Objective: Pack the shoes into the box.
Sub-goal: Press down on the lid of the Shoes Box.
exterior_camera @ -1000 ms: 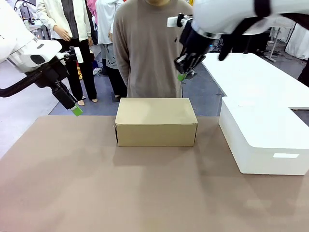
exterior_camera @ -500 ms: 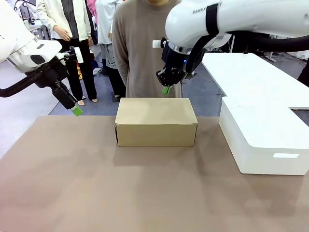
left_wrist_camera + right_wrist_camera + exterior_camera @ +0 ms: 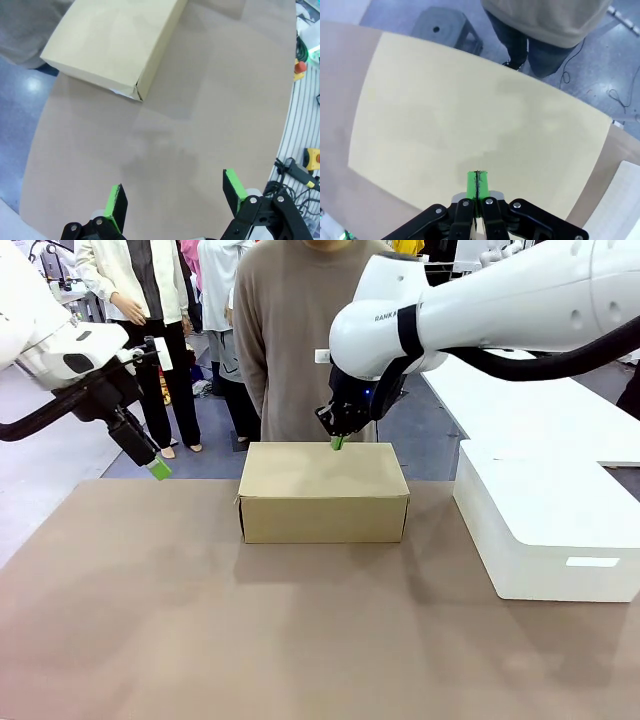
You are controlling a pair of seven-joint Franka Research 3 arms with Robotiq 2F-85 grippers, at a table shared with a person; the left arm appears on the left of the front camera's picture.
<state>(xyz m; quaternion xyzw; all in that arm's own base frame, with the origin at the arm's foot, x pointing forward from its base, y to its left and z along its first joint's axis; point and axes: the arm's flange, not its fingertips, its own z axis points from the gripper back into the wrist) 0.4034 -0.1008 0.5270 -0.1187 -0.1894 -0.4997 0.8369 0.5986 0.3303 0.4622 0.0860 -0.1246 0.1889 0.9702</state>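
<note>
The tan cardboard box point(image 3: 322, 490) stands closed at the middle far side of the table, its lid down. My right gripper point(image 3: 337, 443) is shut with nothing in it, its green tips just above the far edge of the lid; in the right wrist view the pressed-together pads point(image 3: 477, 181) hover over the box point(image 3: 475, 130). Off the table's left far corner, my left gripper point(image 3: 158, 470) hangs in the air, open and holding nothing. The left wrist view shows its spread fingers point(image 3: 117, 199) above bare table, with the box point(image 3: 115, 42) farther off. No shoes are in view on the table.
A large white box point(image 3: 545, 525) sits at the table's right side. A person in a brown sweater point(image 3: 300, 330) stands right behind the cardboard box. Other people stand farther back at the left. The brown table point(image 3: 280, 630) is bare in front.
My right arm has swung down and leftward from high at the right, bringing its shut gripper to the far edge of the box lid. The left arm has stayed still.
</note>
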